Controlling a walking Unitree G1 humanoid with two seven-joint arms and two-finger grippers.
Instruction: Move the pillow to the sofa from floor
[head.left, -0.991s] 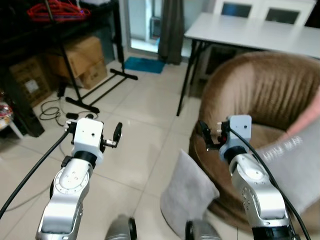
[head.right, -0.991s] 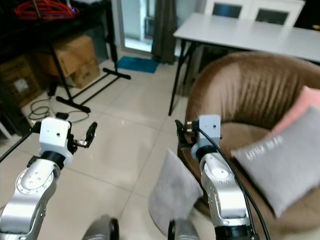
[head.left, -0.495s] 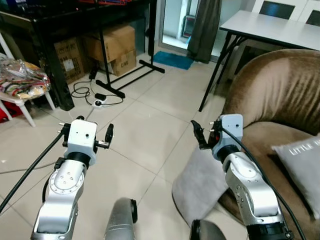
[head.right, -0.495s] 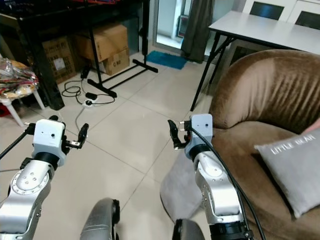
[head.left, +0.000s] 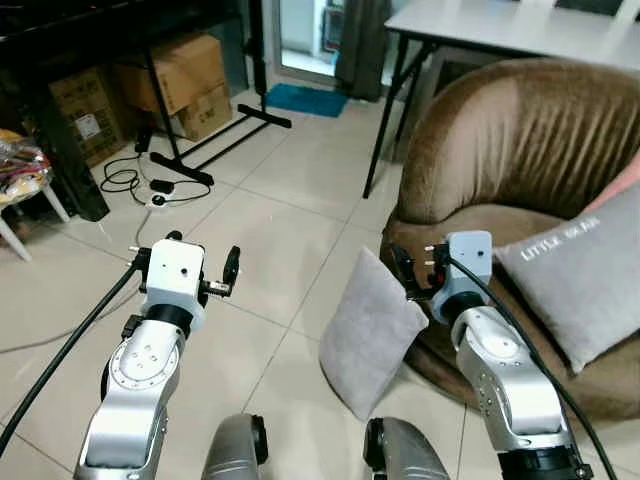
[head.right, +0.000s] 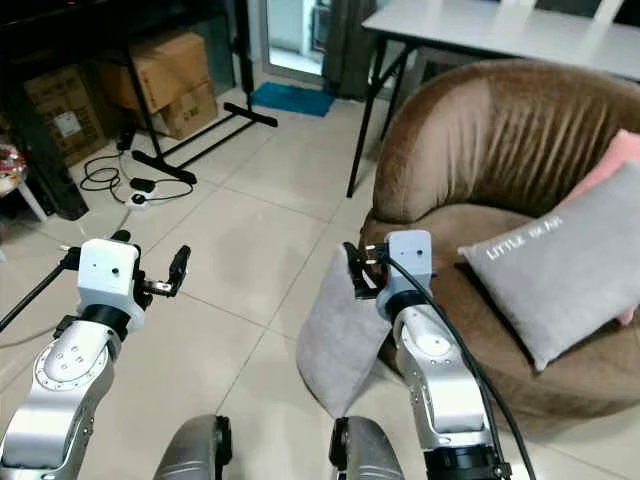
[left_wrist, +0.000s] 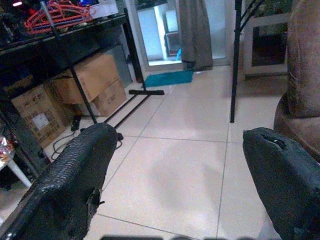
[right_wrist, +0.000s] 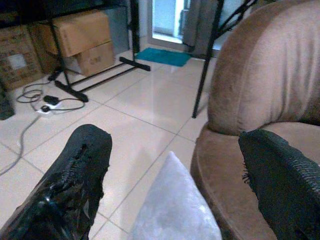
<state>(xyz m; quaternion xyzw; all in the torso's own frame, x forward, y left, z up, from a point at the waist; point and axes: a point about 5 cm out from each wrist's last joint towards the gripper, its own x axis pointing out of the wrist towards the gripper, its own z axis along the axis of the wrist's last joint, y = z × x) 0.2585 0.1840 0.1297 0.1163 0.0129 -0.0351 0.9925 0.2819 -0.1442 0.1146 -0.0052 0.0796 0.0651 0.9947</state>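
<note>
Left eye view: pillow (head.left: 368, 331) leans against sofa (head.left: 520, 170) base.

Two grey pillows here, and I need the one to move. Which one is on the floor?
The plain grey pillow standing on the tiles against the sofa, just below the right pincer. The lettered grey pillow already lies on the seat.

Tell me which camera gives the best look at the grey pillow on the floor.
The left eye view: the grey floor pillow stands whole on the tiles, leaning against the brown sofa. The right eye view shows it partly behind the right gripper. The right wrist view catches its top corner; the left wrist view, a sliver.
</note>
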